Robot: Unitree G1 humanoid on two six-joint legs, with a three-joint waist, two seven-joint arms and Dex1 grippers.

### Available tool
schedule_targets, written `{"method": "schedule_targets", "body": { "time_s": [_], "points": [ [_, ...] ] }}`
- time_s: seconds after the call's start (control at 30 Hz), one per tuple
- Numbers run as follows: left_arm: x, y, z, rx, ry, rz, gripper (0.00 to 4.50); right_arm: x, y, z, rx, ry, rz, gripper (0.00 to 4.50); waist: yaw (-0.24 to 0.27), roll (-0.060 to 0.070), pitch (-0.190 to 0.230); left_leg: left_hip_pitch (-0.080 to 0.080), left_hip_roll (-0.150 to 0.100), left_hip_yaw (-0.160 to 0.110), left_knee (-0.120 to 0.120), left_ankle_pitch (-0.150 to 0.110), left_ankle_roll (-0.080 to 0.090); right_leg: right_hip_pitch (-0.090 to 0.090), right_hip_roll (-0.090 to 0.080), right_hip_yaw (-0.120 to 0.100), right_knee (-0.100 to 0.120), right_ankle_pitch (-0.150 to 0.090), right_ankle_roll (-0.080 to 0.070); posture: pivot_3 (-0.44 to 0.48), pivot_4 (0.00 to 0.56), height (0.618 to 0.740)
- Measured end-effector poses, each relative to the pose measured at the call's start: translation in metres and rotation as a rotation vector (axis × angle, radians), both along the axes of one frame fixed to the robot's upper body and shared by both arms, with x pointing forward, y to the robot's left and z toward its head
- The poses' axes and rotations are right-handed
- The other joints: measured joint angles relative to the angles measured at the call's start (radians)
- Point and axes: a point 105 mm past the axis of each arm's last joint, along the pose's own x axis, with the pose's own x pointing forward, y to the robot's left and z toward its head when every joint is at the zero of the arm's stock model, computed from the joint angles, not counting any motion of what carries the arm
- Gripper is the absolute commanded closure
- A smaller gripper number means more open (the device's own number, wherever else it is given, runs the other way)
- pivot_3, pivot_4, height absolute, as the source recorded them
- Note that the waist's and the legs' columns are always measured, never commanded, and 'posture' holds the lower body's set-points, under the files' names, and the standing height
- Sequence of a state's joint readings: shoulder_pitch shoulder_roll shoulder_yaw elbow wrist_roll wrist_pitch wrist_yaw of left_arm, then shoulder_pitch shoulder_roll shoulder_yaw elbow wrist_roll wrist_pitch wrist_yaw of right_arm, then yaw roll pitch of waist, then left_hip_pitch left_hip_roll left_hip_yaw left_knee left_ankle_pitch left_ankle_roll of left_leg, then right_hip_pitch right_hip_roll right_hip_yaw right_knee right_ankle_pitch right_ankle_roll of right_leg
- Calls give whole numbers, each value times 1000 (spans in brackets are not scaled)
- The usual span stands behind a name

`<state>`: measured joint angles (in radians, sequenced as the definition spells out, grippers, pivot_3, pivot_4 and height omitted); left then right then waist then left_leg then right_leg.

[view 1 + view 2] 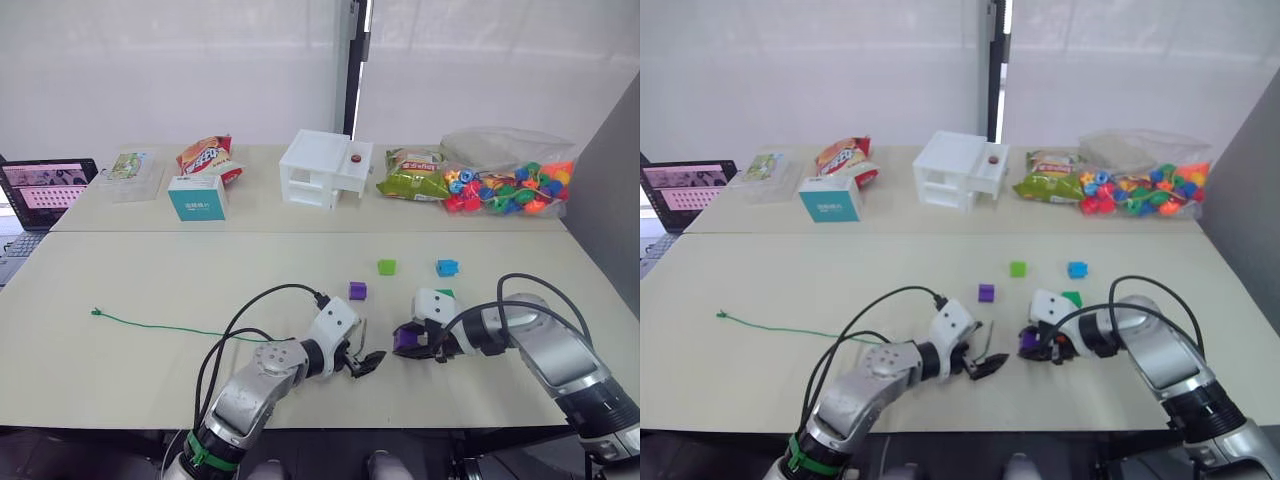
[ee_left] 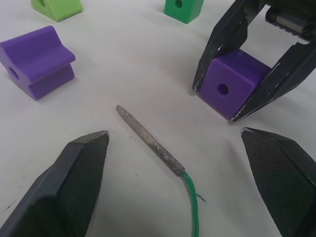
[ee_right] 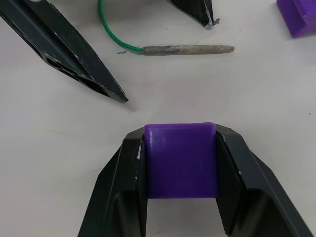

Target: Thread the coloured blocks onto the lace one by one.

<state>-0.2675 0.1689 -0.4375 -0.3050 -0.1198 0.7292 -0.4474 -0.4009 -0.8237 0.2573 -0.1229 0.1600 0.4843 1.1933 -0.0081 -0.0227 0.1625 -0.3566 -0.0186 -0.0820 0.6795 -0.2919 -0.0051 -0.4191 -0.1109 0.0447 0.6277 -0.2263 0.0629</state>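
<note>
Left wrist view is showing the lace's grey tip [image 2: 148, 139] lying flat on the tabletop [image 2: 123, 64] between the left end effector's [image 2: 187, 182] two fingers, which are standing wide apart and touching nothing. The tip's long axis is running slantwise, its point aiming away from that end effector and somewhat to the left of the held purple block [image 2: 232, 89], so it is not lining up with the block's hole, which is facing the left end effector. The right end effector [image 3: 180, 163] is sitting clamped on that purple block, low over the tabletop and just right of the tip. The left end effector is the nearer one to the tip, so picking it up looks like its job. The green cord [image 1: 160, 327] is trailing away left across the tabletop. A second purple block [image 1: 357, 290], a light green one [image 1: 386, 267], a blue one [image 1: 446, 267] and a dark green one [image 2: 183, 9] are lying loose farther off. At the far right, a clear bag [image 1: 515, 150] is holding many coloured beads [image 1: 505, 188].
</note>
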Motion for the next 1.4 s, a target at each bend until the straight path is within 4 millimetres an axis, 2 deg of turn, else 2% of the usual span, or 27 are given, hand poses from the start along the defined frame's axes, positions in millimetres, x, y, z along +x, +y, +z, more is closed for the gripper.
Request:
{"method": "schedule_targets", "body": {
  "time_s": [0.03,0.13,0.37,0.4,0.5,0.63,0.83,1.07,1.27,1.4],
  "points": [
    [0,0,-1,14,-4,14,0,-1,1,0,0,-1,1,3309,0,0,0,0,0,0,0,0,0,0,0,0,0,0,0,0,150,740],
    [0,1,-3,53,-25,59,839,-2,1,-1,1,-3,2,3309,0,0,0,0,0,0,0,0,0,0,0,0,0,0,0,0,150,740],
    [6,10,-3,123,-74,128,3132,-2,2,-1,6,-3,1,3309,-3,0,0,2,0,0,-1,0,0,1,0,0,0,0,0,0,150,740],
    [7,13,-3,134,-82,133,3587,-2,3,-1,8,-4,0,3309,-4,0,0,2,0,0,-1,0,0,1,0,0,0,0,0,0,150,740],
    [9,17,-2,141,-87,145,4420,-2,3,-1,9,-3,-1,3309,-5,0,0,2,0,0,-1,0,0,1,0,0,0,0,0,0,150,740],
    [9,24,-1,177,-119,89,4500,0,4,-1,17,-4,-2,3309,-8,0,0,3,0,0,-1,0,0,1,1,0,0,0,0,0,150,740],
    [7,45,3,243,-179,-165,4500,1,5,-1,22,-6,-5,3309,-9,0,0,2,1,0,-1,0,0,1,1,0,-1,0,0,0,150,740],
    [28,64,13,279,-269,-378,4500,3,5,-2,29,-11,-15,3309,-10,0,0,2,1,1,-1,0,0,0,1,0,-1,0,0,0,150,740],
    [30,56,12,279,-303,-538,4500,2,4,-2,36,-23,-34,3309,-7,0,0,1,1,0,0,0,0,0,1,0,0,0,0,0,150,740],
    [39,47,13,320,-347,-611,4500,2,3,-2,41,-32,-51,3309,-6,0,0,1,0,1,1,0,0,1,1,0,0,0,0,0,150,740]
  ]
}}
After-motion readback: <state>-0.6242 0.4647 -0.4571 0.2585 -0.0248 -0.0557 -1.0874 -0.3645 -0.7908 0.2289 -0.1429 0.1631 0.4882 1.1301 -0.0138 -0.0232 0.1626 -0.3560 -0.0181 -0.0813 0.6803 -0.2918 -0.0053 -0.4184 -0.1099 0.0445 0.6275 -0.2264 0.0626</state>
